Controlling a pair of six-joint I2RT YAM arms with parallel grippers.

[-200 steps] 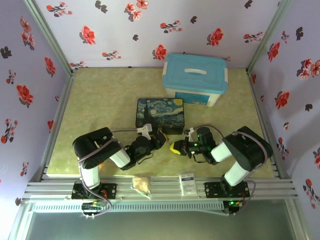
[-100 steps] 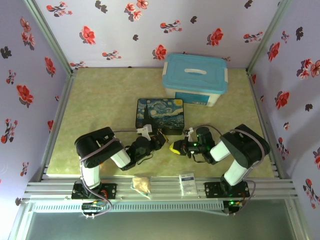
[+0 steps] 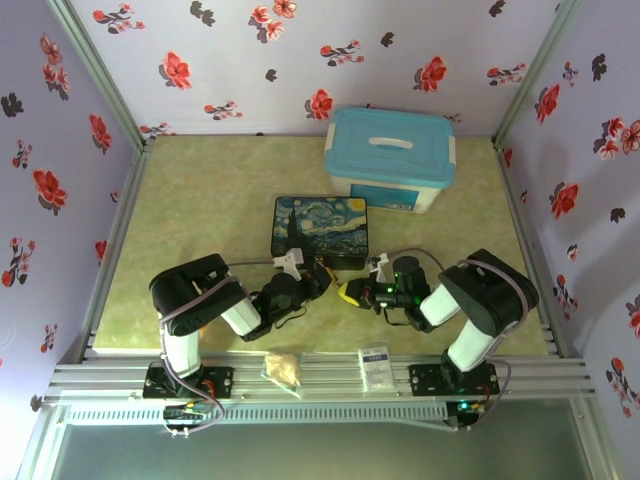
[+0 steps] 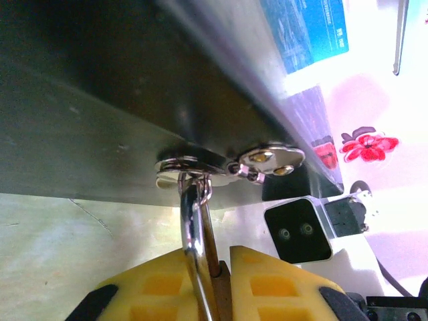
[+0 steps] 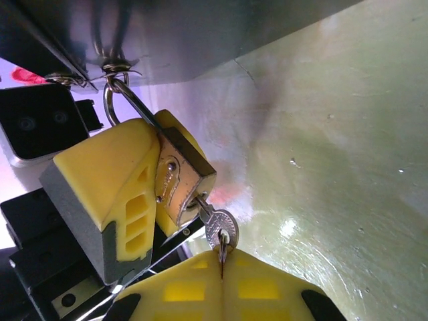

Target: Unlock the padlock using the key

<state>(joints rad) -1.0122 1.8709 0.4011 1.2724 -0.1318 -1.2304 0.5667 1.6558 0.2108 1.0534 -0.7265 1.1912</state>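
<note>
The brass padlock (image 5: 177,184) hangs by its silver shackle (image 4: 192,227) from the clasp (image 4: 194,164) on the front of the starry-night tin (image 3: 320,228). My left gripper (image 4: 221,267) is shut on the padlock's body, one yellow finger (image 5: 107,194) on each side. The small silver-grey key (image 5: 219,227) sits with its blade in the keyhole at the padlock's bottom. My right gripper (image 5: 221,264) is shut on the thin ring that passes through the key's head. In the top view the left gripper (image 3: 318,277) and the right gripper (image 3: 352,292) meet in front of the tin.
A white box with a blue lid (image 3: 390,160) stands behind the tin at the back right. Two small packets (image 3: 283,367) (image 3: 375,367) lie on the metal rail between the arm bases. Flowered walls close in the table on three sides.
The right arm has shifted slightly left, bringing its gripper a little closer to the padlock. The left arm has stayed put.
</note>
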